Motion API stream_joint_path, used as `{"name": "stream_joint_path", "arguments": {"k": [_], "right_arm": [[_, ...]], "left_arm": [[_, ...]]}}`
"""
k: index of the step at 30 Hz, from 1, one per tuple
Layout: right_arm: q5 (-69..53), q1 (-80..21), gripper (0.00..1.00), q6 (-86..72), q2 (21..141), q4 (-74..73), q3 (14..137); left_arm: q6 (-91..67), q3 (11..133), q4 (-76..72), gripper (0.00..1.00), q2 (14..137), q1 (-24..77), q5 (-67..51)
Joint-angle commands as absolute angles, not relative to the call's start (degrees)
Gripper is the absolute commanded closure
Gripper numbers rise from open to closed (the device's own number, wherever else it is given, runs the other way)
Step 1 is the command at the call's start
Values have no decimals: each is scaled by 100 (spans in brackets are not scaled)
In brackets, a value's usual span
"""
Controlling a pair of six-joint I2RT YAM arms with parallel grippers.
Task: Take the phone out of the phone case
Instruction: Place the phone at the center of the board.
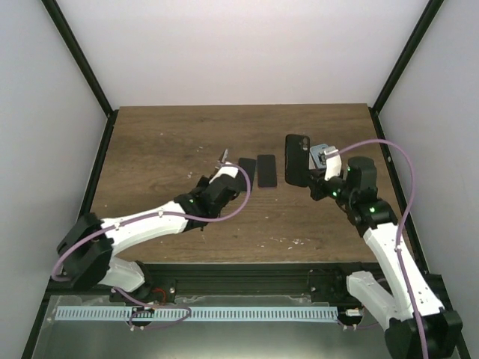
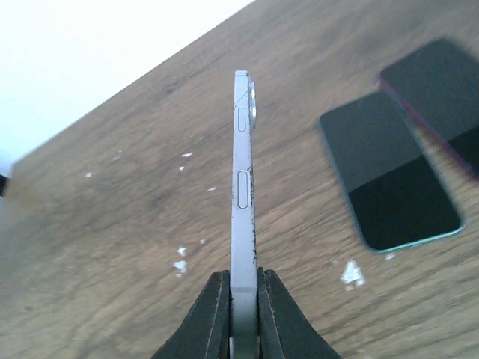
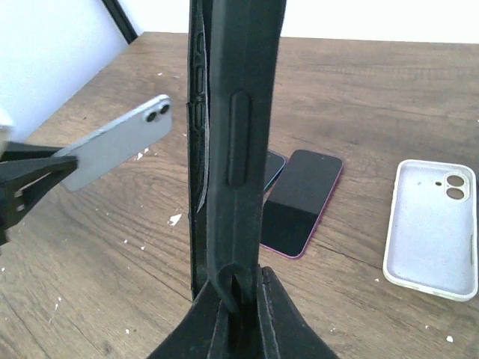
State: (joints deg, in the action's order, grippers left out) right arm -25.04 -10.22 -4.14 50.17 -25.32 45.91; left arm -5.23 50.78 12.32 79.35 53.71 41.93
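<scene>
From above, we are seeing the left jaws gripping a slim silver phone (image 1: 224,156) by one end and holding it off the brown wooden table (image 1: 165,149), out of any case. The right jaws are clamping a black rubbery phone case (image 1: 296,158), which is held up in the air, well apart from the silver phone. Between the two, a dark-screened phone with a teal rim (image 1: 247,169) and a dark-screened phone with a magenta rim (image 1: 266,171) are lying flat, side by side.

Through the left wrist camera, we are looking along the edge of the slim silver phone (image 2: 242,194). The jaws are pinching its near end tightly, and its side buttons are facing us. The teal-rimmed phone (image 2: 389,176) is lying to the right.

Through the right wrist camera, the black rubbery phone case (image 3: 239,112) is extending out of jaws closed narrowly on its lower edge. We cannot tell whether anything is sitting inside it. To the right, a white phone case with a camera cut-out (image 3: 432,224) is lying open side up on the table.
</scene>
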Motion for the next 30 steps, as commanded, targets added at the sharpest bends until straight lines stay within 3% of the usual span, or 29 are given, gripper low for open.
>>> {"name": "stream_joint_path", "arguments": {"k": [1,10,20,30], "right_arm": [[-3385,-710,99,188,4585,-1714,4065],[-3251,-561,99,370,5000,-1732,4109],[-3163,-541,99,297,4843,-1633,3986],[-3161,-537,99,276,4860,-1595,3955]], "left_arm": [[1043,5248,679,100,8500,5388,5171],[3009,5186,-338,100,9628,5355,5695],[3437,5460,-667,100,10675,5232,5607],[3110,5575,-454,86,11100,5177,5453]]}}
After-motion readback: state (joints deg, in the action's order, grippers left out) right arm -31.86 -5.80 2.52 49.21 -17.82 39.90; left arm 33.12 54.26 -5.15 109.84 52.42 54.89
